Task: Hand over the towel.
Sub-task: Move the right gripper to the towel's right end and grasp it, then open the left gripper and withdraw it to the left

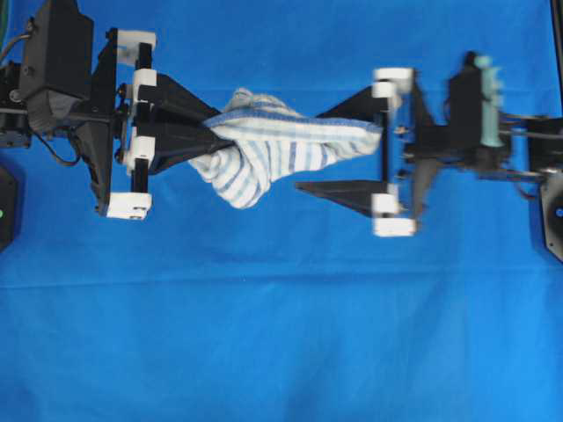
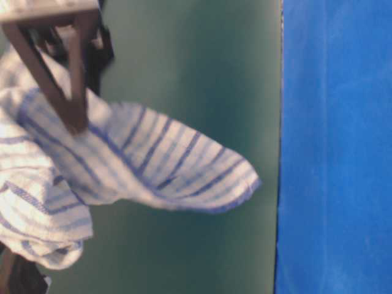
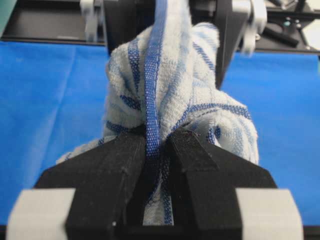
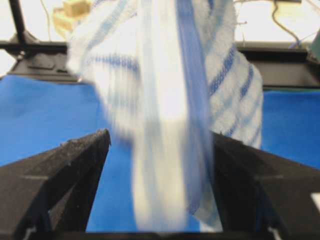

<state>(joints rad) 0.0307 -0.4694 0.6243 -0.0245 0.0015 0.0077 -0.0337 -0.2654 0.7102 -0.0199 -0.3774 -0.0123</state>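
Two grippers face each other over one blue tablecloth (image 1: 281,352), with one towel (image 1: 273,149) between them. Left gripper (image 3: 159,145) has its fingers pinched tight on the towel's bunched end, holding it up off the cloth. Right gripper (image 1: 339,148) has its fingers spread wide; the towel's free end hangs between them, gripped by neither.

A blue cloth (image 1: 281,334) covers the table. A dark green wall (image 2: 202,73) stands behind it, with bright light at the back.
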